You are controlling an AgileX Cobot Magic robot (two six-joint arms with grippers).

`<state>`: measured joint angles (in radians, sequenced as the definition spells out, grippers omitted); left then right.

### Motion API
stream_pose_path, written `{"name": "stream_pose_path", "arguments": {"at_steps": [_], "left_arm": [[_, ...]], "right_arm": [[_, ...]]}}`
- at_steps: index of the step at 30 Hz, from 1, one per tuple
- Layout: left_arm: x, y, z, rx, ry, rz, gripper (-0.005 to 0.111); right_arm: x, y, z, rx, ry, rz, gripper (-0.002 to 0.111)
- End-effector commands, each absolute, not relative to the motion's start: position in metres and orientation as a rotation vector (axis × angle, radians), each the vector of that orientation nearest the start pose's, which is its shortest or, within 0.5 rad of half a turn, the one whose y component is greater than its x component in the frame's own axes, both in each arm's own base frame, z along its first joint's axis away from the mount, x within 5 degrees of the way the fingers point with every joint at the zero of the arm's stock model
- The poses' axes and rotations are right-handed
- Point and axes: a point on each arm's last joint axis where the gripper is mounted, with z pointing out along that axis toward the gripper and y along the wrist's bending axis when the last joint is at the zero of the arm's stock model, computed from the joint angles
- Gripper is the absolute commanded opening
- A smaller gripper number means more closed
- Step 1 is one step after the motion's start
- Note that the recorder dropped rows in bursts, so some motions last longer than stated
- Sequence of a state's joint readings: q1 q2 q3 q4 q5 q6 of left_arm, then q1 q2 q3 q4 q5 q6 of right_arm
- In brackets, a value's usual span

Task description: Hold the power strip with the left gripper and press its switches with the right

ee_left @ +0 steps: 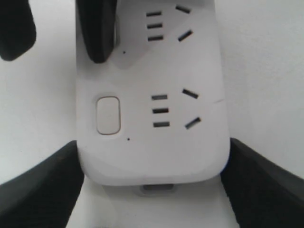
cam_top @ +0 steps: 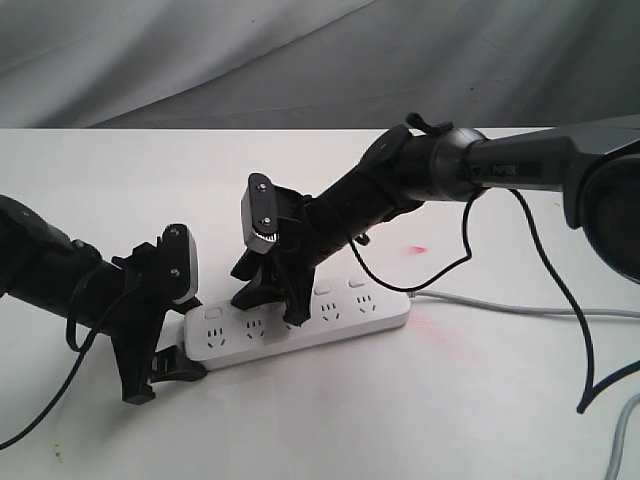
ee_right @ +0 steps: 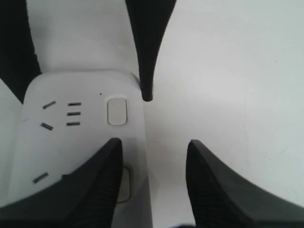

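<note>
The white power strip [cam_top: 300, 322] lies on the white table, its grey cord [cam_top: 520, 305] running off to the right. My left gripper [cam_top: 160, 378] is shut on the strip's rounded left end [ee_left: 152, 161], one black finger [ee_left: 42, 190] against each long side. My right gripper [cam_top: 270, 308] stands open over the strip. One of its fingers [ee_right: 95, 185] rests over the second switch [ee_right: 126, 186] and hides most of it. The other finger [ee_right: 223, 190] hangs over bare table beyond the strip's edge. The end switch [ee_left: 108, 115] is uncovered, and two more switches [cam_top: 324, 290] show further right.
Black cables [cam_top: 540, 250] loop from the right arm down over the table at the right. Faint red marks [cam_top: 418, 248] stain the tabletop behind the strip. A grey cloth backdrop [cam_top: 300, 50] closes the far side.
</note>
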<state>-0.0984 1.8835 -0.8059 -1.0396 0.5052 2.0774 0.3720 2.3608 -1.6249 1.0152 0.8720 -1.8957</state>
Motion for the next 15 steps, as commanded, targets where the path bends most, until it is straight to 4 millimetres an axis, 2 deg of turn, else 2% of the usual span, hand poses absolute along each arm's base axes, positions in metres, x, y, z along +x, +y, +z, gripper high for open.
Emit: {"name": "stream_pose_path", "arguments": {"at_steps": [1,8,11,15], "left_arm": [[0.302,-0.067,0.102,1.592,2.129,-0.259,0.057],[0.302,-0.067,0.102,1.592,2.129,-0.259,0.057],[0.302,-0.067,0.102,1.592,2.129,-0.259,0.057],[0.302,-0.067,0.102,1.592,2.129,-0.259,0.057]], "right_arm": [[0.411,0.202,0.057,-1.965,1.769,0.564,0.041],[0.412,0.201,0.056,-1.968,1.779,0.553,0.041],[0.412,0.204,0.059,-1.907,1.793,0.587,0.041],[0.415,0.208,0.082,-1.833,1.773,0.597,0.041]]}}
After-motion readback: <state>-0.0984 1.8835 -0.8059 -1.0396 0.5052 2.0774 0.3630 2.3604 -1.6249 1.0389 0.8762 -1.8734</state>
